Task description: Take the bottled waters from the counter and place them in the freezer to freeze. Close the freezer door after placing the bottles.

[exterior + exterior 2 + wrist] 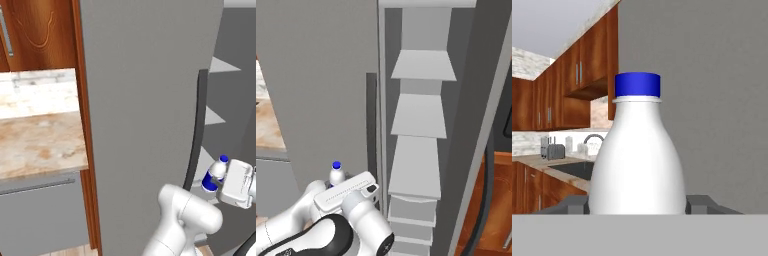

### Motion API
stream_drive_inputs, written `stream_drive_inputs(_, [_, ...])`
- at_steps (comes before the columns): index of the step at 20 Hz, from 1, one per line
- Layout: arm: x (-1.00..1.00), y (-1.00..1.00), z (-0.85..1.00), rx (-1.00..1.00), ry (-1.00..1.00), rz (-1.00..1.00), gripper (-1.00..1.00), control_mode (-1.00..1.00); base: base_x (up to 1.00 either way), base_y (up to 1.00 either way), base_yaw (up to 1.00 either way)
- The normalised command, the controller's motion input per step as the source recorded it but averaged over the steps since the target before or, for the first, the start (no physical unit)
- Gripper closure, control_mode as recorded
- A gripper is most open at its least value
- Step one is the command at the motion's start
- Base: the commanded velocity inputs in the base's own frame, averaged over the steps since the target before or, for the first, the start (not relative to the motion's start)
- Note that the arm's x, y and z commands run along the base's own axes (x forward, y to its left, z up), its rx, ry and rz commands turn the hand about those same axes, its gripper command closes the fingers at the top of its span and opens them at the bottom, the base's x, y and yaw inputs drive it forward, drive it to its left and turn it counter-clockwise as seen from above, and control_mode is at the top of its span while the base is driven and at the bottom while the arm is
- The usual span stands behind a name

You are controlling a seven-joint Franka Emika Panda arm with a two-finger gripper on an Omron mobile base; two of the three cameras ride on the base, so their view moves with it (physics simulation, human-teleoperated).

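The robot holds a small white plastic bottle with a blue cap [637,155] next to the tall grey freezer.

The two-finger gripper [637,204] is closed on the bottle, one dark finger on each side, and the bottle stands upright. The flat grey door [145,100] with its long dark bar handle [196,125] is shut; the freezer door to the right of the shelves is swung open. Grey shelves [418,115] show inside. The bottle is just beside the shut door's handle edge. The beige marbled stone counter [37,142] is off to the left.

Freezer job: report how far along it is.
Done: the freezer door stands open, showing bare shelves. In hand: the blue-capped bottle sits upright between the fingers, beside the other, shut door and not yet inside. Left: shelve this bottle, bring the other one, close the door.
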Motion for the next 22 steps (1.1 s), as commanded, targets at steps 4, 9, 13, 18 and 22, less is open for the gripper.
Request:
stream_drive_inputs(4, [0.00, 0.00, 0.00, 0.00, 0.00, 0.00, 1.00, 1.00, 0.20, 0.03, 0.06])
stream_drive_inputs(9, [0.00, 0.00, 0.00, 0.00, 0.00, 0.00, 1.00, 1.00, 0.00, -0.12, 0.02])
stream_drive_inputs(13, [0.00, 0.00, 0.00, 0.00, 0.00, 0.00, 1.00, 1.00, 0.00, -0.17, 0.00])
stream_drive_inputs(18, [0.00, 0.00, 0.00, 0.00, 0.00, 0.00, 1.00, 1.00, 0.00, -0.38, 0.00])
stream_drive_inputs(22, [0.00, 0.00, 0.00, 0.00, 0.00, 0.00, 1.00, 1.00, 0.00, -0.30, 0.00])
